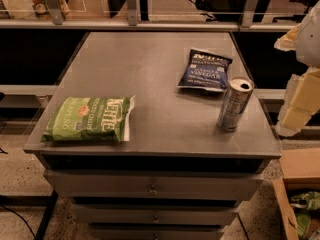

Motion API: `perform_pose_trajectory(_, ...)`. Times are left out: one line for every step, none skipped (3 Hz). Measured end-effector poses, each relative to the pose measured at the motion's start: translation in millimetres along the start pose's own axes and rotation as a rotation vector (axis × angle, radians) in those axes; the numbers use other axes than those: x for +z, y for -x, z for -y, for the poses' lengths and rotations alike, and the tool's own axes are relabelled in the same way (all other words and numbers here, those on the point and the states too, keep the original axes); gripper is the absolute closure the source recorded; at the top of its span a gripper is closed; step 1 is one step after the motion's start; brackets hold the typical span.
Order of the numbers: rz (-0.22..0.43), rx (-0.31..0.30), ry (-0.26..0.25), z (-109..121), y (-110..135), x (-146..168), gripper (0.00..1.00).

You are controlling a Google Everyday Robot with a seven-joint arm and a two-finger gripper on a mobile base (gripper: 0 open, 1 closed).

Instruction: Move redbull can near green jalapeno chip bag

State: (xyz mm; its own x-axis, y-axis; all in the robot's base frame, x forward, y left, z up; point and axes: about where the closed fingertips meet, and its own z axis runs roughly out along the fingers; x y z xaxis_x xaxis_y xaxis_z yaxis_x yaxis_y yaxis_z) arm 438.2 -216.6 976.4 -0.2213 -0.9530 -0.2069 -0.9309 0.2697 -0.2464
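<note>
The redbull can [234, 105] stands upright near the right front edge of the grey table top [150, 69], slim and silver-grey with a dark drinking hole in its top. The green jalapeno chip bag [89, 119] lies flat at the table's left front corner, with white "Kettle" lettering. My gripper [299, 104] is at the right edge of the view, off the table's right side, a short way right of the can and apart from it. It holds nothing that I can see.
A dark blue vinegar chip bag [205, 70] lies just behind the can. The table is a drawer cabinet [152, 186]. A cardboard box [297, 194] sits on the floor at the lower right. Shelving rails [130, 14] run behind the table.
</note>
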Motion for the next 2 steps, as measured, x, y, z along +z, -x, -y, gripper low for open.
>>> perform_pose_trajectory(0.000, 0.000, 0.000, 0.0, 0.0, 0.0, 0.00)
perform_pose_trajectory(0.018, 0.003, -0.019, 6.4, 5.2, 1.9, 0.00)
